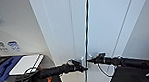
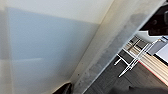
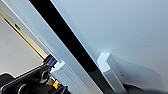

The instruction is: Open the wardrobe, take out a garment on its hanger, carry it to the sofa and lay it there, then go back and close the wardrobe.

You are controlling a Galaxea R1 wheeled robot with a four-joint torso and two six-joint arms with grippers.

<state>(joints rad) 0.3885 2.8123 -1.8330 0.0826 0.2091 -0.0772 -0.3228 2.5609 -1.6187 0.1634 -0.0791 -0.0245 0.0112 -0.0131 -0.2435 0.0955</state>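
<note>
The wardrobe is taking up most of the head view, its two white doors standing with a thin dark gap running between them from top to bottom. A pale wall is showing to its left, with small blue labels stuck on it. Lower left, a white tray is lying beside something blue.

Both arms are reaching in toward the door handles at mid-height (one small white handle on each side of the gap). The left gripper is sitting at the left handle, its tip touching the gap. The right gripper is pointing at the right handle, which is showing large in the right wrist view beside the dark gap. I cannot tell whether either pincer is spread or pressed together.

In the left wrist view, a white door panel is filling much of the scene, with dark floor and a white metal frame beyond.
</note>
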